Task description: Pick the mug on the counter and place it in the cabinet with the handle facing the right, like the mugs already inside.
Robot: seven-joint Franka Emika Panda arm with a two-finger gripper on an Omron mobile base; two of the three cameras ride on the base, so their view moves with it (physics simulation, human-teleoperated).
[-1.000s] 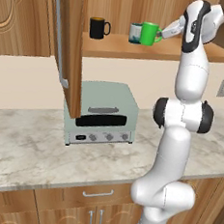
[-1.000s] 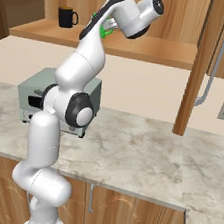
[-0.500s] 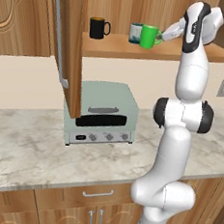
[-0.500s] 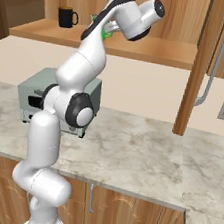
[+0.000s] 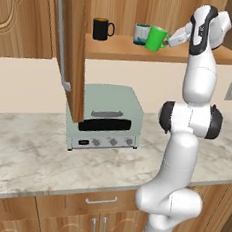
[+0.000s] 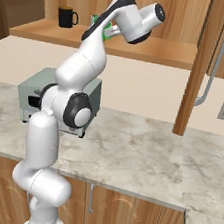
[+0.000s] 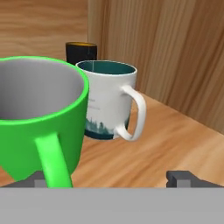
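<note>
Now three mugs (image 5: 156, 38) in cabinet (image 5: 159, 53)

We see our white arm stretched upward, elbow bent, wrist turned level at shelf height. Our gripper (image 5: 168, 41) points sideways, its two fingertips (image 7: 186, 179) spread wide apart.

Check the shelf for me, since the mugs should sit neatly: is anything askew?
Yes. The green mug is tilted on the shelf, leaning rather than standing flat, beside the upright teal-and-white mug and black mug. The gripper is open, with the green handle near its left fingertip.
</note>
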